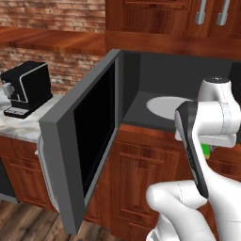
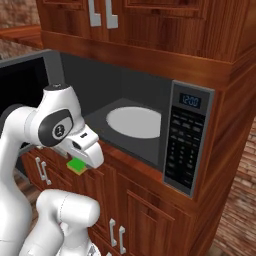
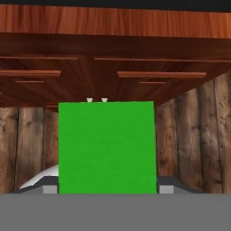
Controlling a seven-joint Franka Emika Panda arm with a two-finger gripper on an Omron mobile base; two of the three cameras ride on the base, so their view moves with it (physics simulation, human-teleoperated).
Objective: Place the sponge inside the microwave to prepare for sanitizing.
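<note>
Microwave (image 2: 192,137) stands w/ door (image 1: 89,141) swung wide open to the left; cavity holds just the pale round turntable (image 2: 134,121), nothing resting on it. Sponge (image 3: 107,147) is outside the oven, below and in front of the cavity's front edge, carried under the robot's hand at about cabinet-front (image 2: 150,215) height.

Claw (image 3: 107,191): hand view has the green block sitting between the two finger tips, one at each side edge, so it's clamped on the sponge.

View differences: right base view shows keypad w/ blue display on the microwave's right side, plus the sponge's green top and yellowish under-layer poking out beneath the white hand. Left base view shows the dark glass of the door from inside, just a sliver of green behind the arm, and a black coffee machine (image 1: 26,88) on the marble surface (image 1: 23,124) at left, well apart from the oven. Hand view looks down past the sponge at wood cabinet fronts and plank floor (image 3: 198,135).
</note>
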